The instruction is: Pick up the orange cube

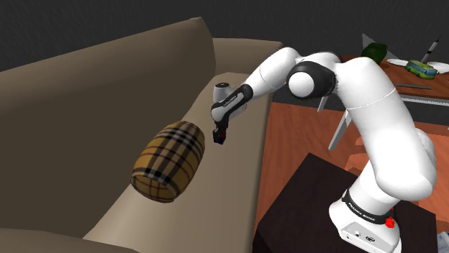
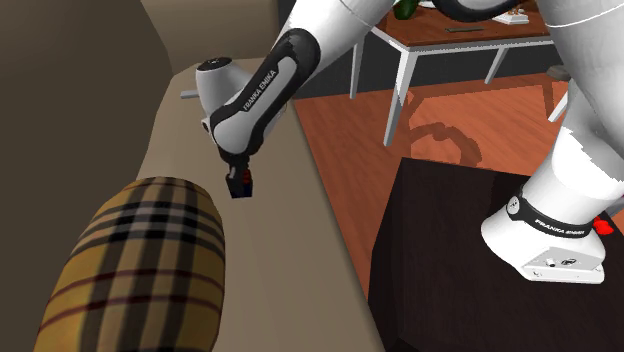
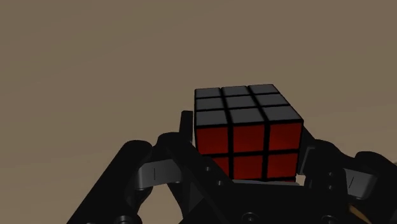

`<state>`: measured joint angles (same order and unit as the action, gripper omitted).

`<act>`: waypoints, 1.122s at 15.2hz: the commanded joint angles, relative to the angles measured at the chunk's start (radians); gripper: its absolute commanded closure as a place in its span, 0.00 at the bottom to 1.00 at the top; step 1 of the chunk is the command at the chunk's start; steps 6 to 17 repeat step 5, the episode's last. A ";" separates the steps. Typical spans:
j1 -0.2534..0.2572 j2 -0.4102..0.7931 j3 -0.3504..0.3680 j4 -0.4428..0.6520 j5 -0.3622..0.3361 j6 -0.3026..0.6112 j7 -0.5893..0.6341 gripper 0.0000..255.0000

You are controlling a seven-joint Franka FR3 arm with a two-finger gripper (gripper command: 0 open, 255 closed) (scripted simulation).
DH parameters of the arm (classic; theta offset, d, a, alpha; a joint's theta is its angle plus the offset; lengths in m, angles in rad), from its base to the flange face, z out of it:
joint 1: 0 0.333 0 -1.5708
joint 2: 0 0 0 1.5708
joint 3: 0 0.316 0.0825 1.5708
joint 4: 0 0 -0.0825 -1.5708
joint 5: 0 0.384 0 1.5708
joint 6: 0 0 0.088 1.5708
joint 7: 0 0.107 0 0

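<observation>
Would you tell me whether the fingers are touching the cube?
Touching: the wrist view shows both fingers pressed against the sides of the cube.

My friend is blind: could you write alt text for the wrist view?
A puzzle cube, red on one face and dark grey on another, is clasped in the black end effector. Behind it is a plain tan sofa surface.

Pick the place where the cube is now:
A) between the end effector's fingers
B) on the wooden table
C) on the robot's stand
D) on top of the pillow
A: the cube is clasped in the end effector, over the sofa beside the pillow.
</observation>
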<state>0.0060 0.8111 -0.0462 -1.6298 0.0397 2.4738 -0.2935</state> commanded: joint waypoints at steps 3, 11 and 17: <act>0.001 -0.041 -0.002 -0.011 -0.002 -0.030 0.001 1.00; 0.001 -0.042 -0.002 -0.011 -0.002 -0.031 0.001 1.00; 0.001 -0.042 -0.002 -0.011 -0.002 -0.031 0.001 1.00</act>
